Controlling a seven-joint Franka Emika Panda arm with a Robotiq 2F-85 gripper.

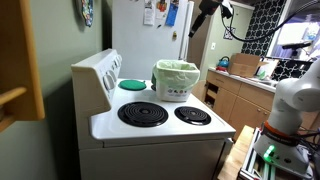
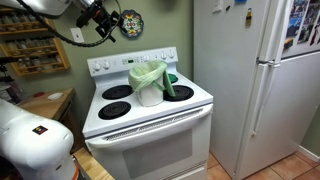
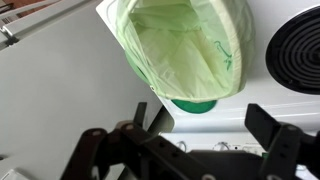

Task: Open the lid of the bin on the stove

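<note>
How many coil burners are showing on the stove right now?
3: rear coil burner and front coil burner on the side away from the fridge; a third coil burner beside the bin. A fourth may be hidden.

— Where's the gripper (image 1: 200, 24)?
— Up high, at the end of the arm (image 2: 35, 135), which bends up and over in both exterior views.
— And the jaws?
— Spread wide in the wrist view, pointing down, with nothing held between them.
</note>
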